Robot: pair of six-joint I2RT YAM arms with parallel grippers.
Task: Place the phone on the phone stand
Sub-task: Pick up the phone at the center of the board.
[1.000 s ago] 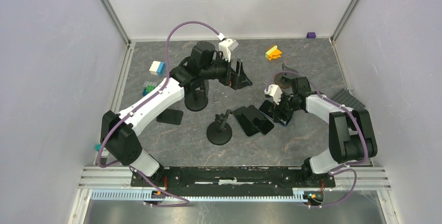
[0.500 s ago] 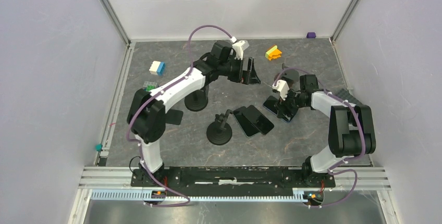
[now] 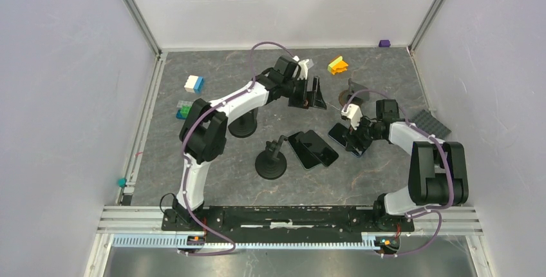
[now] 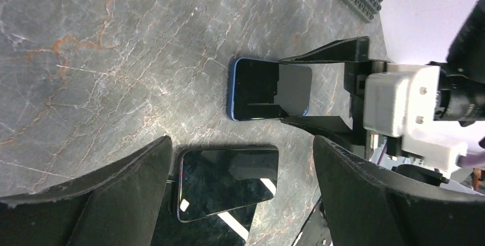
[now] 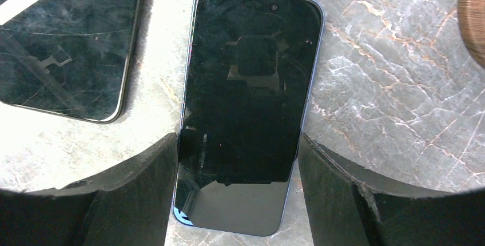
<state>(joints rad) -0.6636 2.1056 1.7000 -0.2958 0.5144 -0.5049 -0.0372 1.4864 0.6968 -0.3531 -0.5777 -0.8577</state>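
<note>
A blue-edged phone point(image 3: 340, 133) point(image 5: 249, 97) point(image 4: 269, 88) lies face up on the marbled table. My right gripper point(image 3: 356, 138) point(image 5: 237, 143) straddles its near end, fingertips pressed against both long edges. My left gripper point(image 3: 315, 93) point(image 4: 240, 200) hangs open above the table farther back, nothing between its fingers. Below it are two overlapping black phones point(image 3: 312, 148) point(image 4: 229, 180). Black phone stands sit at the centre point(image 3: 271, 161), the left point(image 3: 243, 122) and behind the right gripper point(image 3: 351, 96).
Toy bricks lie around: white-blue point(image 3: 194, 84), green point(image 3: 183, 108), yellow-orange point(image 3: 337, 65), purple point(image 3: 384, 43). A grey studded plate point(image 3: 428, 122) sits by the right wall, a flat black slab point(image 3: 210, 143) at the left. Walls enclose three sides.
My left arm has stretched out and swung right, carrying its open gripper toward the back middle. My right gripper has shifted slightly right, still around the blue-edged phone.
</note>
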